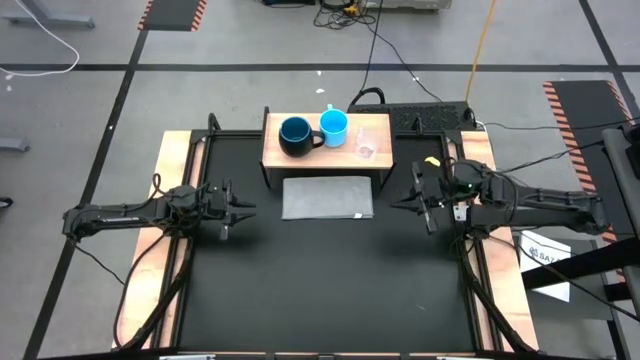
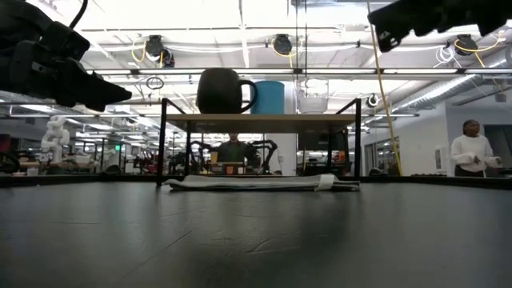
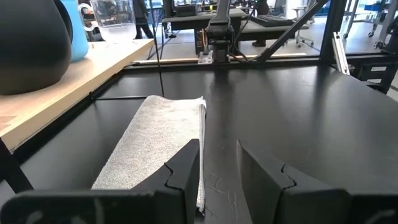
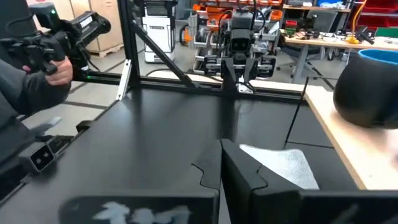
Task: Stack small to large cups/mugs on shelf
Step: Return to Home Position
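- So, the shelf (image 1: 275, 155) is parked at the far side of the table (image 1: 320, 290), with its long axis running left to right between the two arms.
- All three are lined up on the wooden top along that same axis, upright with mouths up. The navy mug (image 1: 294, 135) is at the left, the light-blue mug (image 1: 334, 126) in the middle and the clear cup (image 1: 366, 150) at the right.
- The navy mug's handle is pointed right, toward the light-blue mug, and the two are seen touching or very nearly so in the high view.
- The clear cup is set a bit apart from them and slightly nearer the front edge.
- The light-blue mug's handle seems to be turned toward the far side, though that's hard to make out.
- A grey mat (image 1: 327, 197) is laid flat just in front of the shelf, long side parallel to it.
- The left gripper (image 1: 243, 212) is held up off the table, left of the mat, pointed toward the right arm. Its fingers are parted by a narrow gap and nothing is gripped.
- The right gripper (image 1: 396, 206) is held up right of the mat, pointed back at the left one. Its fingers are seen pressed together in the right wrist view, with nothing between them.
- A person (image 2: 470, 148) in a white top can be spotted in the room behind, off to the right in the low view.
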Available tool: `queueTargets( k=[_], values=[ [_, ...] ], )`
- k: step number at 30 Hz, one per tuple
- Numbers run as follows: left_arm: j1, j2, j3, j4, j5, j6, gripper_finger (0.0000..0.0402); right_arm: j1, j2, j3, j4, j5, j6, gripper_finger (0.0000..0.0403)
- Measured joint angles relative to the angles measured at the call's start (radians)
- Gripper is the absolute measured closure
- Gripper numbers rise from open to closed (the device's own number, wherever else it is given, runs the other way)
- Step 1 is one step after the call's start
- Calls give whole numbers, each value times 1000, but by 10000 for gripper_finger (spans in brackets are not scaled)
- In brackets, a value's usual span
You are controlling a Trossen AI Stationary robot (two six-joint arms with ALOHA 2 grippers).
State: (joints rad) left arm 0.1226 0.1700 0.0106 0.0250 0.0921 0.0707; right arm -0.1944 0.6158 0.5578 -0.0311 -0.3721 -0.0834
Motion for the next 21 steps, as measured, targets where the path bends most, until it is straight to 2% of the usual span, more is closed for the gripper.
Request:
queueTargets(
  k=[9,13,21],
  values=[
    [0,0,0,0,0,2,293,1,-79,-22,4,-1,57,403],
    [0,0,0,0,1,2,293,31,-91,-81,31,0,76,403],
    [0,0,0,0,1,24,293,54,-98,-289,361,17,143,403]
  ],
)
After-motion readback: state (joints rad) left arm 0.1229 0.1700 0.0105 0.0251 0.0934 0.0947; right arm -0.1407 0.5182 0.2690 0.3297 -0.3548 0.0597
